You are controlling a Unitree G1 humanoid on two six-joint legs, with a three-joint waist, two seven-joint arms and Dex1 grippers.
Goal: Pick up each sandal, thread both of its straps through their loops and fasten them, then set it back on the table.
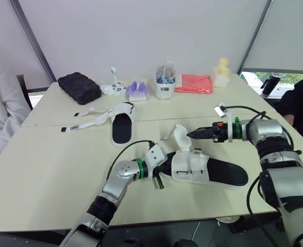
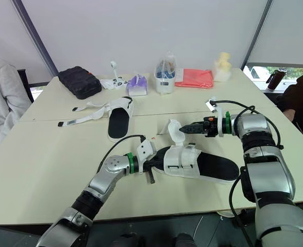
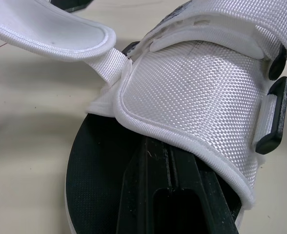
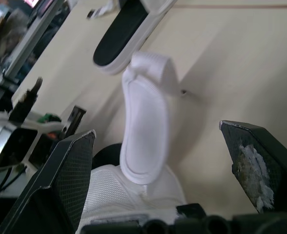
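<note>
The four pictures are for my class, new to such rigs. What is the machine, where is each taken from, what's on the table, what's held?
It is a two-armed humanoid robot. Two pictures come from cameras in its head, looking down; one comes from each wrist. On the table lie a near sandal and a far sandal with loose straps. The left gripper is tucked under the near sandal's upper. The right gripper, open, brackets its raised strap. Nothing is lifted.
</note>
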